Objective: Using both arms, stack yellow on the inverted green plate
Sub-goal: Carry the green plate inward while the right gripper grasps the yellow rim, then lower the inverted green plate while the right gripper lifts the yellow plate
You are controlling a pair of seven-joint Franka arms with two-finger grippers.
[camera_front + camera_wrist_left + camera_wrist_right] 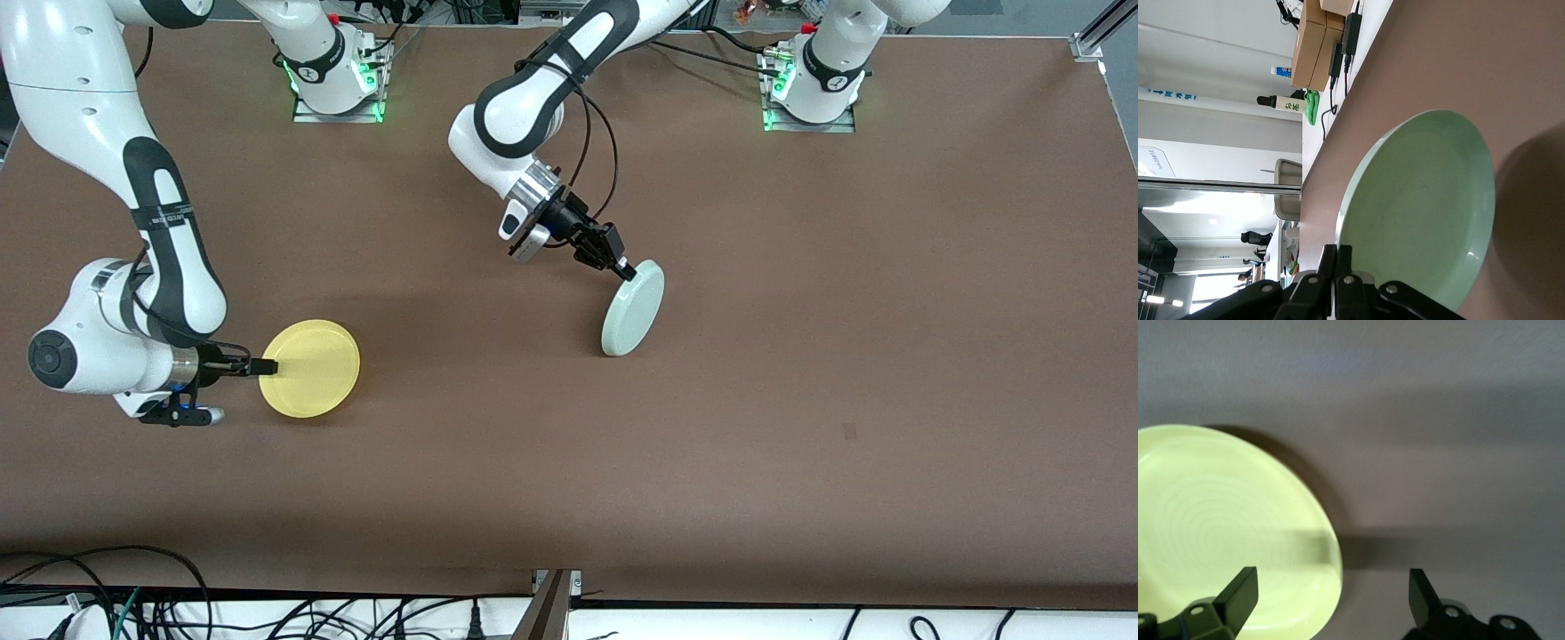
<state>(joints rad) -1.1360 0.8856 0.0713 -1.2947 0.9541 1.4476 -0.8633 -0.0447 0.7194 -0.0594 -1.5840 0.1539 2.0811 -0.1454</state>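
Yellow plate, one only, lies flat on the brown table in the lower left of the front view, toward the right arm's end, and nothing rests in it. One green plate is also there, near the middle of that view, tipped up steeply with its lower rim on the table and its upper rim pinched by the left gripper, whose fingers are clenched tight on the edge; the left wrist view shows the plate's hollow face bare, with the closed fingers meeting at its rim. The two plates lie well apart. The right gripper sits low at the yellow plate's rim on the side toward the right arm's end of the table, its fingers spread wide, one over the plate and one off it over bare table, grasping nothing. Two white arms are in view, one to each plate.
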